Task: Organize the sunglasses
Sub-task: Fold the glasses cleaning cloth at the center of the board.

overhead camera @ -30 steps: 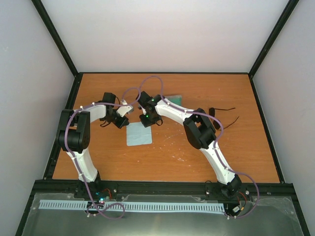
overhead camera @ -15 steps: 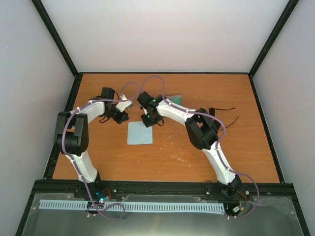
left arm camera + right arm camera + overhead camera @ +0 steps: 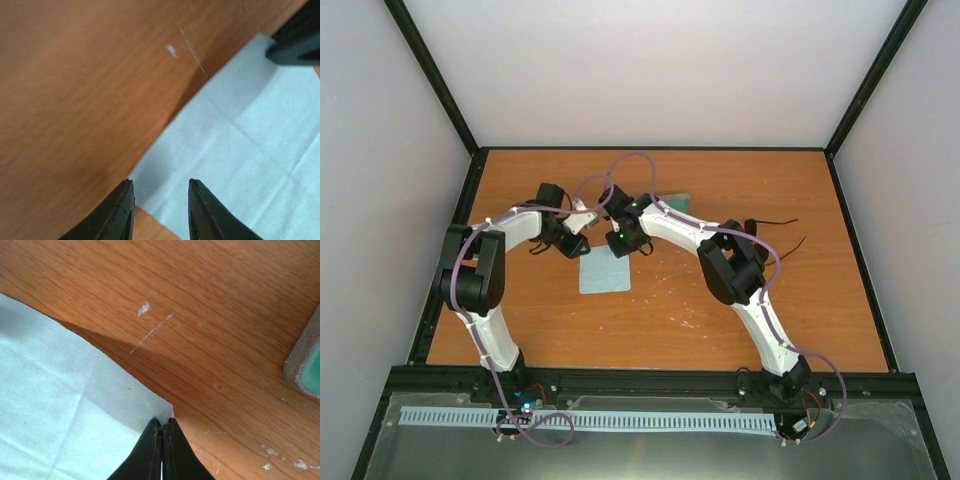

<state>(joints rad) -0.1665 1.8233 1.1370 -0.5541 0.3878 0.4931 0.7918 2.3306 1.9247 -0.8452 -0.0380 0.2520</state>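
Observation:
The pale blue cloth point(image 3: 605, 272) lies flat on the table between my two grippers. My right gripper point(image 3: 163, 423) is shut on its far right corner; the cloth point(image 3: 65, 405) fills the left of the right wrist view. My left gripper point(image 3: 160, 184) is open, its fingers straddling the far left corner of the cloth point(image 3: 240, 150), just above it. The black sunglasses point(image 3: 760, 228) lie at the right, temple arms spread, partly behind the right arm. The grey case point(image 3: 672, 200) with its mint-green inside lies behind the right gripper; its edge shows in the right wrist view point(image 3: 306, 360).
The orange wooden table point(image 3: 650, 320) is bounded by a black frame and pale walls. Purple cables loop above both arms near the cloth. The right gripper's finger point(image 3: 295, 37) shows at the top right of the left wrist view.
The left gripper has opened and risen a little near the cloth's far left corner. The right gripper has stayed on the far right corner.

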